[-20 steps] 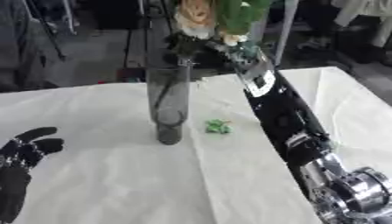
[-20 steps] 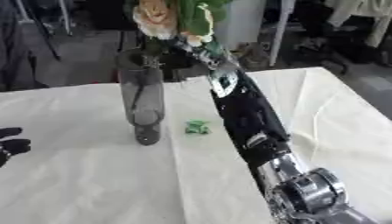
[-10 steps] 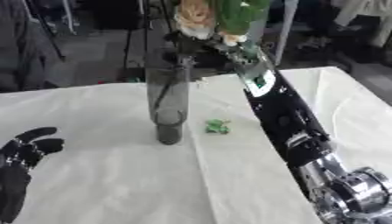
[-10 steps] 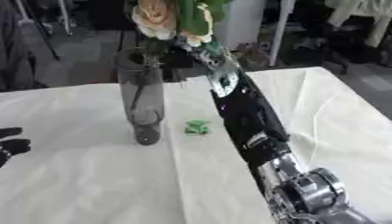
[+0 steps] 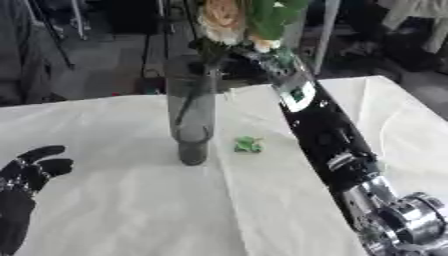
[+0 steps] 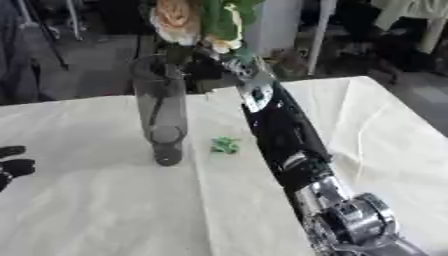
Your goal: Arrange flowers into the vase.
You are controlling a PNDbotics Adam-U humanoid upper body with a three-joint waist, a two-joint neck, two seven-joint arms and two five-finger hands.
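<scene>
— Stems first: why is the bunch held so high, at the top centre of the frame?

— Likely so the stems drop straight down the neck. The flowers (image 5: 241,17) sit above the vase (image 5: 191,112), stems already inside the glass, and the right hand (image 5: 238,66) is behind the rim; whether it is clenched on them I cannot tell.

— And the other hand?

— The left hand (image 5: 26,172) rests released at the lower left, fingers up, well apart from the vase.

— What about the surface?

— A worktop (image 5: 131,210) under a creased cream cloth, with a green scrap (image 5: 248,145) just beside the vase's foot. Beyond the far edge, a dim room with dark stands and furniture.
</scene>
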